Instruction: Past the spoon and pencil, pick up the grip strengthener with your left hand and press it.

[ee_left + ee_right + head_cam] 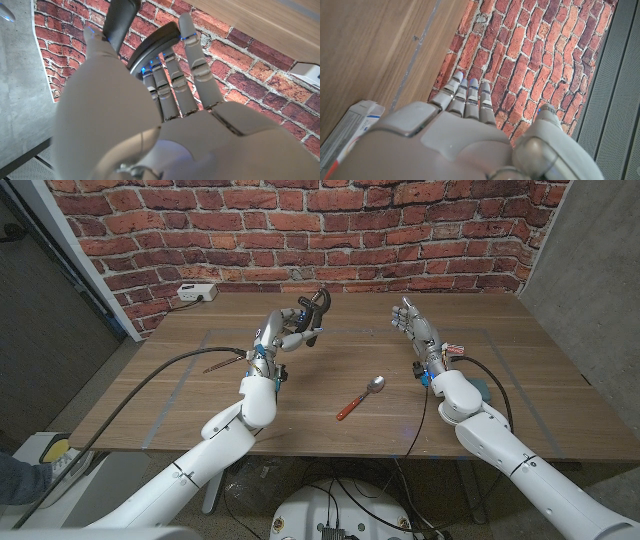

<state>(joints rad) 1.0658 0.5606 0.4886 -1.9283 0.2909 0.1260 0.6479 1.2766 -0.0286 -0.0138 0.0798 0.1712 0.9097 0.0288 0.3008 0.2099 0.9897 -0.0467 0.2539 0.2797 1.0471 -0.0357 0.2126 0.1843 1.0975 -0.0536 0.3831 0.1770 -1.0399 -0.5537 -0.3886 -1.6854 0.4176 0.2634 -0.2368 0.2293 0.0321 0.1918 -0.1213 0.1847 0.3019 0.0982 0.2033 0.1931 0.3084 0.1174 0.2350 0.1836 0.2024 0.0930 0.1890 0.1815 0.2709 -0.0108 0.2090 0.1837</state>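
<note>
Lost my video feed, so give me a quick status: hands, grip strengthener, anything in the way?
Left hand holds grip strengthener lifted off the table. Right hand open, raised, holding nothing. Spoon lies on the table between the arms, clear of both hands.

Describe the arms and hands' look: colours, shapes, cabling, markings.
Both arms are glossy white with rounded shells. The left hand and right hand are light grey, with segmented fingers that show dark gaps at the segments and small blue lights near the tips. Blue fittings sit at each wrist. A black cable trails along the left arm, and another along the right.
</note>
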